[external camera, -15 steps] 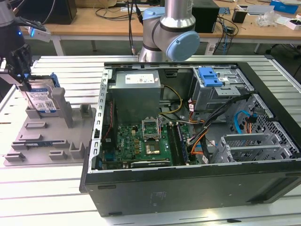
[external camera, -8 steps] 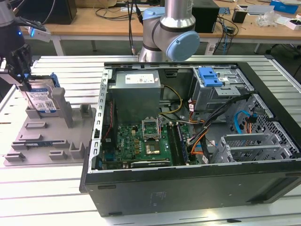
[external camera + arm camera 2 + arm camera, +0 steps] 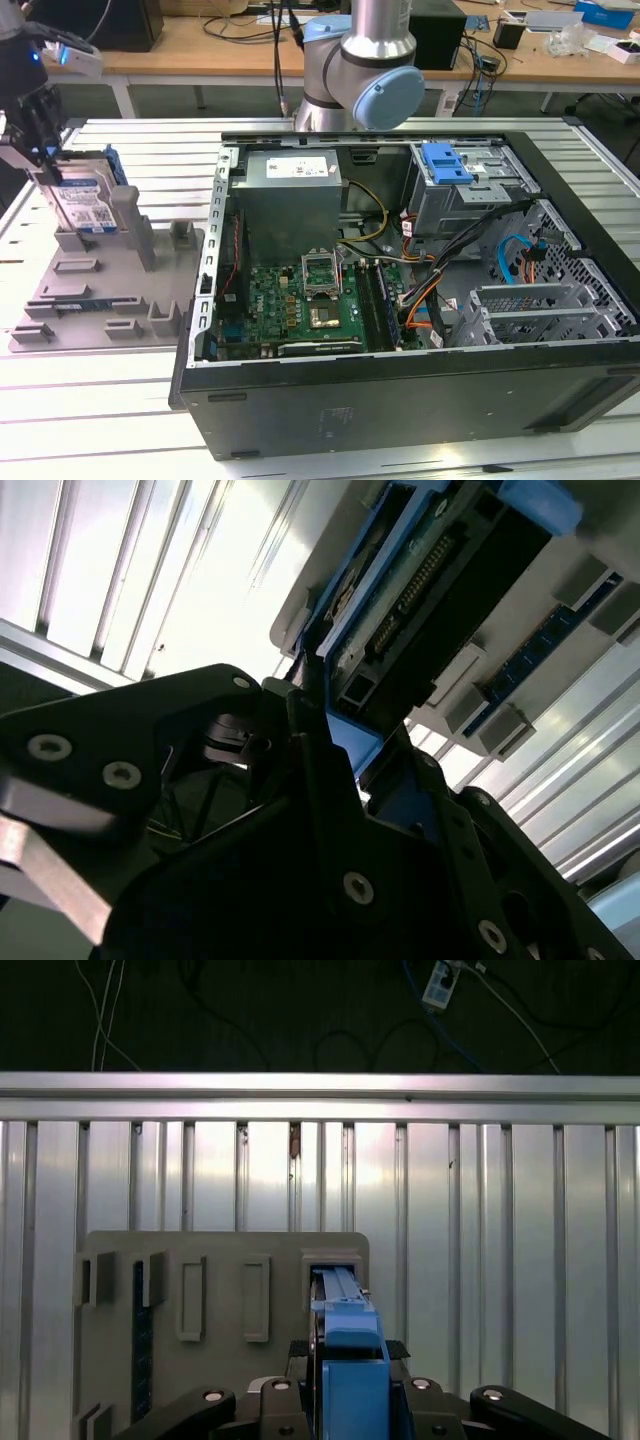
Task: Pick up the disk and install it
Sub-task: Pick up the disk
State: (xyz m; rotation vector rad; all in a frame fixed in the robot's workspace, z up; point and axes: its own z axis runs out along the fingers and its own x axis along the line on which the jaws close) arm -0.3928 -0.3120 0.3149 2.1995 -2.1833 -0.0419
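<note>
On the exterior view's left, the end effector [image 3: 47, 165] sits over the top corner of the disk [image 3: 88, 205]. In both wrist views it's still around the blue carrier frame, but the jaws are opening, so I read it as letting go of the disk, tho that's my call. The disk stands upright on edge in a slot of the grey holder [image 3: 150, 300], which rests on the ribbed table [image 3: 100, 410]. Risks as I see them: the grip is near one corner, not the middle, so a lift before the jaws are clear could cock the disk in its slot and jam it, or drag the light holder up w/ it. Holding the plastic frame alone might also let the drive slip. Further right, the open computer case [image 3: 400, 420] has a raised wall nearest the holder, an edge to clip if the disk travels low. At the drive cage [image 3: 480, 205] a separate blue bracket [image 3: 445, 162] sits on top and loose cables [image 3: 470, 255] run just beside it, so either could snag or block entry. Hard to make out: how deep the disk sits, since the holder's posts hide the slot bottom. In the second wrist view the end effector's body covers the carrier's lower part. The cage's bay opening I can't see from the exterior angle, and the arm is cut off at the top.
</note>
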